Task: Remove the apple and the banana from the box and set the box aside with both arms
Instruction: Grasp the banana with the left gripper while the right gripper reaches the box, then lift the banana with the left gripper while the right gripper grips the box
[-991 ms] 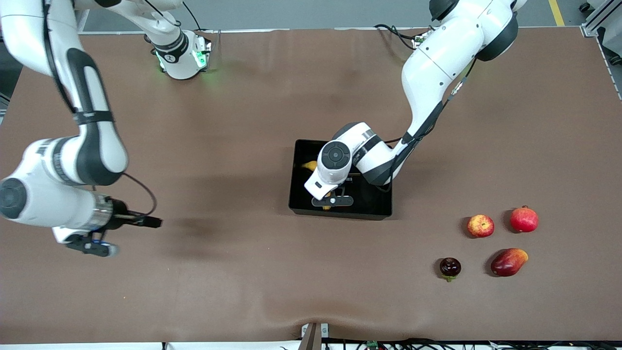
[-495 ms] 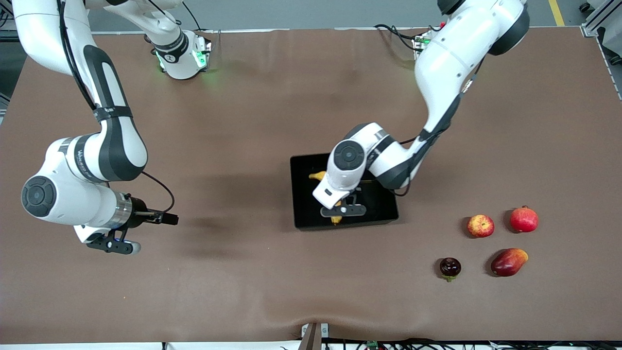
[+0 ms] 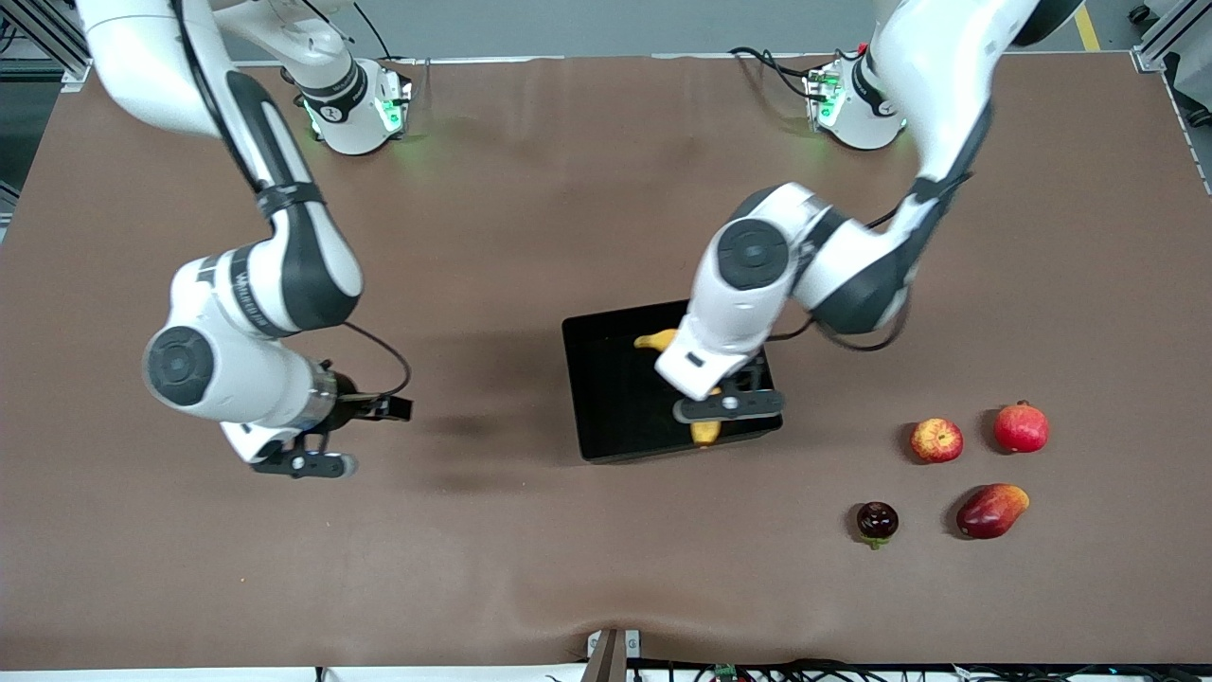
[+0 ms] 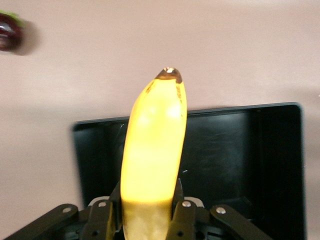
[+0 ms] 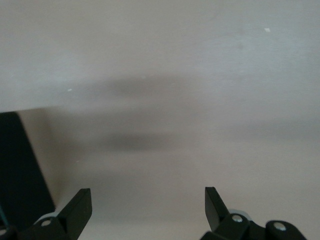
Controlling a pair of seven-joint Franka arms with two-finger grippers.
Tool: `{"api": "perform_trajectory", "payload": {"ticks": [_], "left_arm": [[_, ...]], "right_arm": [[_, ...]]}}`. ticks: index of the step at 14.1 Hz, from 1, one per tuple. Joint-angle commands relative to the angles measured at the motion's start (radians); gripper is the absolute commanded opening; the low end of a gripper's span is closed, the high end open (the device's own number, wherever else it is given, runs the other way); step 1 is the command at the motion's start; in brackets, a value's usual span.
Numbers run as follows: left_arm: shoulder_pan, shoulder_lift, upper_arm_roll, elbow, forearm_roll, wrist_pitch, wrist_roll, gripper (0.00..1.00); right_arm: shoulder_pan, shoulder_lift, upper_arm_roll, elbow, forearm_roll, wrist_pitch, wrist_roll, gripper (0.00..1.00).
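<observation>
The left gripper (image 3: 727, 405) was clamped on the banana (image 4: 152, 155), holding it up over the black tray (image 3: 615, 398); the fruit's long axis ran from the robots' bases toward the front camera, its brown tip (image 4: 169, 75) reaching past the tray's nearer wall. The right gripper (image 3: 301, 464) hung with fingers spread over bare brown table (image 3: 530, 559). The apple (image 3: 936, 439) lay toward the left arm's end.
</observation>
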Motion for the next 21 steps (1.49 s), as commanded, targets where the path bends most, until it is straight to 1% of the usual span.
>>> {"api": "perform_trajectory", "payload": {"ticks": [1,2,4,5,7,8,10,11,14,16,19,20,21], "left_arm": [[0.097,-0.081,-0.008,-0.035,-0.086,-0.075,0.074,0.0],[0.13,-0.098,-0.01,-0.037,-0.094,-0.095,0.083,0.0],[0.164,-0.124,-0.008,-0.038,-0.098,-0.159,0.121,0.0],[0.214,-0.129,-0.013,-0.049,-0.101,-0.211,0.155,0.0],[0.27,-0.141,-0.027,-0.07,-0.103,-0.241,0.206,0.0],[0.282,-0.143,-0.027,-0.087,-0.103,-0.251,0.206,0.0],[0.319,-0.156,-0.027,-0.127,-0.1,-0.259,0.212,0.0],[0.339,-0.17,-0.027,-0.153,-0.098,-0.259,0.247,0.0],[0.417,-0.195,-0.028,-0.208,-0.1,-0.259,0.393,0.0],[0.448,-0.208,-0.028,-0.253,-0.1,-0.244,0.416,0.0],[0.454,-0.208,-0.028,-0.268,-0.1,-0.242,0.416,0.0],[0.456,-0.208,-0.028,-0.281,-0.1,-0.241,0.416,0.0],[0.468,-0.216,-0.028,-0.296,-0.1,-0.216,0.416,0.0]], "right_arm": [[0.06,-0.002,-0.005,0.016,-0.015,0.001,0.018,1.0],[0.082,0.001,-0.005,0.027,-0.015,0.021,0.015,1.0],[0.125,0.015,-0.005,0.036,-0.019,0.047,0.012,1.0],[0.143,0.033,-0.005,0.048,-0.017,0.059,0.015,1.0],[0.18,0.082,-0.004,0.071,-0.014,0.102,0.018,1.0],[0.209,0.106,-0.005,0.073,-0.014,0.158,0.018,1.0],[0.284,0.191,-0.007,0.079,-0.017,0.339,0.023,1.0],[0.307,0.214,-0.008,0.079,-0.019,0.39,0.043,1.0],[0.341,0.235,-0.01,0.082,-0.02,0.409,0.113,1.0],[0.346,0.248,-0.01,0.09,-0.022,0.409,0.114,1.0],[0.364,0.274,-0.008,0.085,-0.019,0.433,0.132,1.0],[0.367,0.274,-0.008,0.082,-0.016,0.432,0.159,0.98],[0.366,0.274,-0.008,0.081,-0.011,0.429,0.176,0.62]]}}
